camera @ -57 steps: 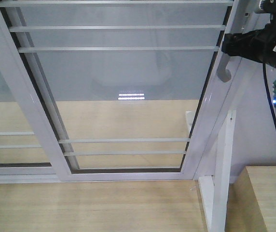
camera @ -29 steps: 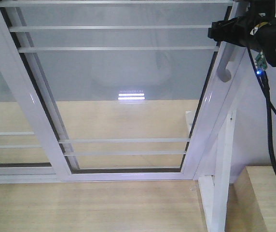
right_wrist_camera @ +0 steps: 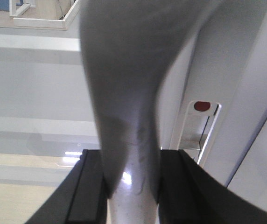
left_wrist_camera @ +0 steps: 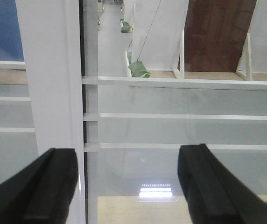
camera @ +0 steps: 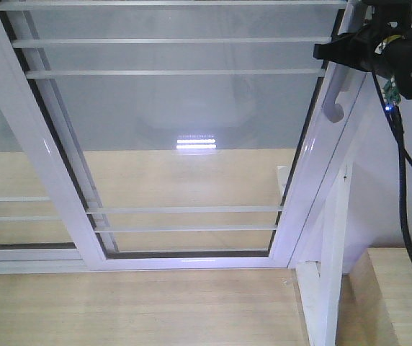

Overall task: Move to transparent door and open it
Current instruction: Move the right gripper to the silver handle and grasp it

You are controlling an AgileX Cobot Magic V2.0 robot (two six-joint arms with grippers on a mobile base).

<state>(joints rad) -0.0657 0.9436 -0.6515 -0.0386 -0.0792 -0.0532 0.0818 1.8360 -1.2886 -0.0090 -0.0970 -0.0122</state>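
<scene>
The transparent door point(camera: 184, 130) fills the front view: clear glass with thin white bars in a glossy white frame. Its curved silver-grey handle point(camera: 333, 97) runs down the right stile. My right gripper point(camera: 335, 55) reaches in from the upper right and is shut on the lower part of that handle. In the right wrist view the handle point(right_wrist_camera: 124, 93) passes between the two black fingers point(right_wrist_camera: 90, 191), which press on both its sides. My left gripper point(left_wrist_camera: 131, 186) is open in front of the glass beside the door's left stile point(left_wrist_camera: 49, 84), with nothing between its fingers.
A second glass panel without a handle point(camera: 4, 166) overlaps on the left. A bare white frame post point(camera: 332, 245) stands at the lower right beside a wooden block point(camera: 400, 295). A black cable point(camera: 406, 216) hangs from the right arm. A latch with a red dot point(right_wrist_camera: 202, 106) sits beside the handle.
The right gripper has moved left from beside the frame onto the lower part of the handle. The door itself has not visibly shifted.
</scene>
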